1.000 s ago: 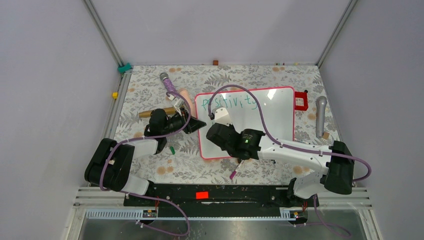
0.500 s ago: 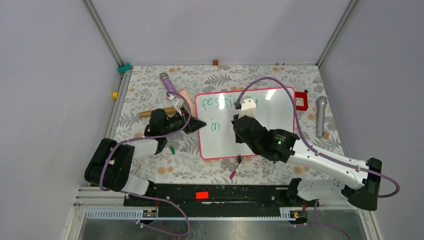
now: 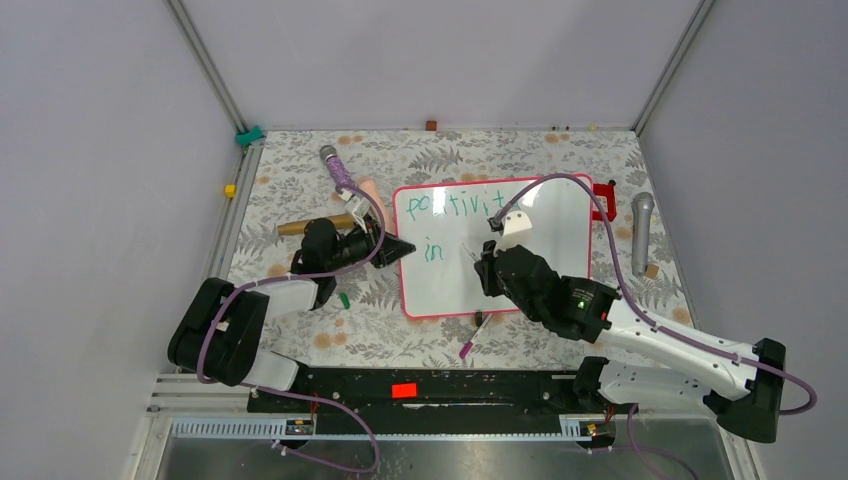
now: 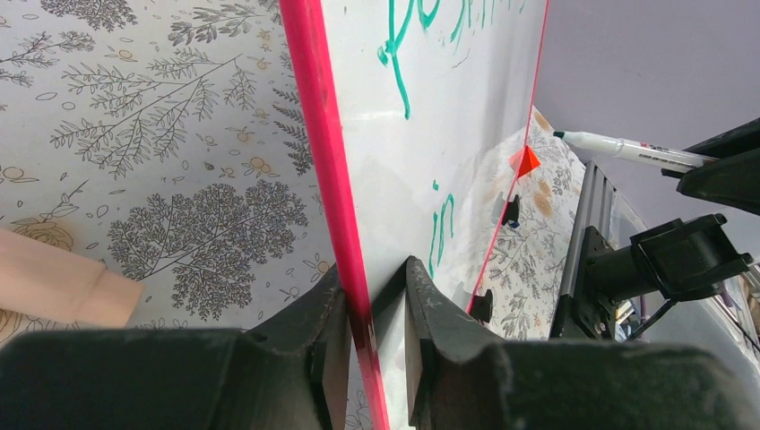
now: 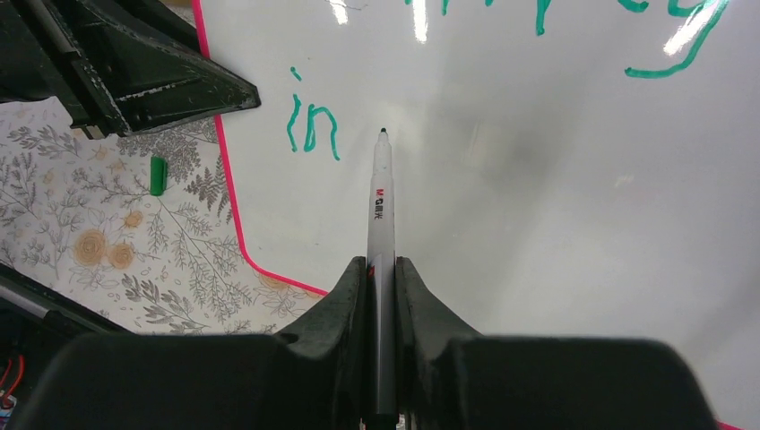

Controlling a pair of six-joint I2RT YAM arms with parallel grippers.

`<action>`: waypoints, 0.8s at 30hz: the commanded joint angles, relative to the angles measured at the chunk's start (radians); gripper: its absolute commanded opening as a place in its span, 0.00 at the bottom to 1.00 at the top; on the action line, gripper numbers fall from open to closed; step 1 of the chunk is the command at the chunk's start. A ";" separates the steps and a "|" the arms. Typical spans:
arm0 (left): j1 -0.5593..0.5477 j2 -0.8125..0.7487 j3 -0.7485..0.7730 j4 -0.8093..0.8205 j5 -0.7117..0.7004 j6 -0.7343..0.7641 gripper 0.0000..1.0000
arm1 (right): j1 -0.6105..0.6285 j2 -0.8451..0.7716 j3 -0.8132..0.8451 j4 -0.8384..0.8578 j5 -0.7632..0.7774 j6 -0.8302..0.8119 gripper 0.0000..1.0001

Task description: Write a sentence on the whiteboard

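The whiteboard (image 3: pixel 540 225) is held up above the patterned table, glossy white with a pink-red frame. Green writing reads "positivity" along its top and "in" (image 3: pixel 432 250) lower left. My left gripper (image 3: pixel 398 248) is shut on the board's left edge; in the left wrist view (image 4: pixel 369 300) its fingers (image 4: pixel 324 313) pinch the red frame (image 4: pixel 315 134). My right gripper (image 3: pixel 480 268) is shut on a white marker (image 5: pixel 380 202), tip pointing at the board (image 5: pixel 556 179) just right of "in" (image 5: pixel 311 125). I cannot tell whether the tip touches.
A green marker cap (image 3: pixel 344 299) lies left of the board. A pink-tipped pen (image 3: pixel 474 335) lies below its bottom edge. A red block (image 3: pixel 603 200) and a grey microphone (image 3: pixel 640 230) sit to the right; a purple microphone (image 3: pixel 338 168) and a wooden stick (image 3: pixel 298 227) sit upper left.
My right arm has swung from the board's lower left to its middle, uncovering the word "in". The left gripper has held the board's edge throughout.
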State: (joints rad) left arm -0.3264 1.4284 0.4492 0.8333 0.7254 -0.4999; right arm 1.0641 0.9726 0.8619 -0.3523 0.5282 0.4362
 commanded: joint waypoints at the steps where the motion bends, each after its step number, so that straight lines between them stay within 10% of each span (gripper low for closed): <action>1: -0.006 0.000 -0.011 0.005 -0.207 0.158 0.00 | -0.004 -0.012 -0.006 0.053 -0.021 -0.030 0.00; 24: -0.012 -0.009 -0.042 0.056 -0.247 0.147 0.00 | -0.004 0.086 0.105 -0.044 -0.027 -0.116 0.00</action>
State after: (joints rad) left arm -0.3470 1.4254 0.4255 0.8852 0.6868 -0.4976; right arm 1.0641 1.0348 0.8978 -0.3676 0.5022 0.3614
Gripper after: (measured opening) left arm 0.222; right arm 0.161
